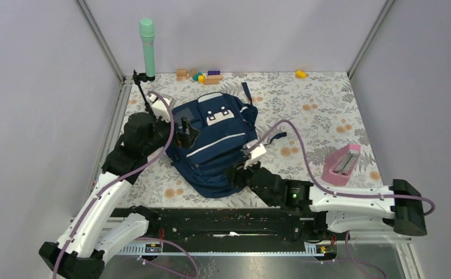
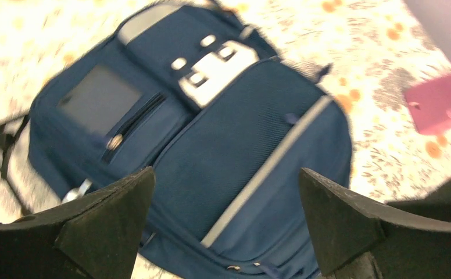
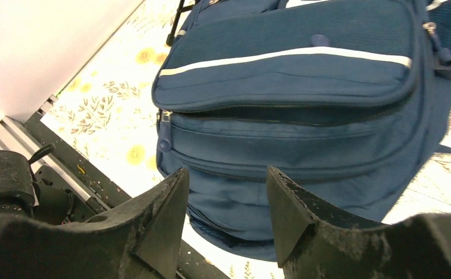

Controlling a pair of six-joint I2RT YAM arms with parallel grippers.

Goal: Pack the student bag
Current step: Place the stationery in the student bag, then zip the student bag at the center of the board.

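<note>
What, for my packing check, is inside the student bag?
Only the navy outside of the student bag shows; the narrow dark gap along one zip reveals nothing. Fabric covers any contents.

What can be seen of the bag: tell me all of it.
The bag is navy fabric with a grey-white stripe, a white patch on its front pocket, zips and dark straps at its far side. It lies front up on the floral table, left of centre. A dark gap shows along one zip. The left gripper hangs open above it; the right gripper, jaws apart, faces its near side. Neither grips it.
</note>
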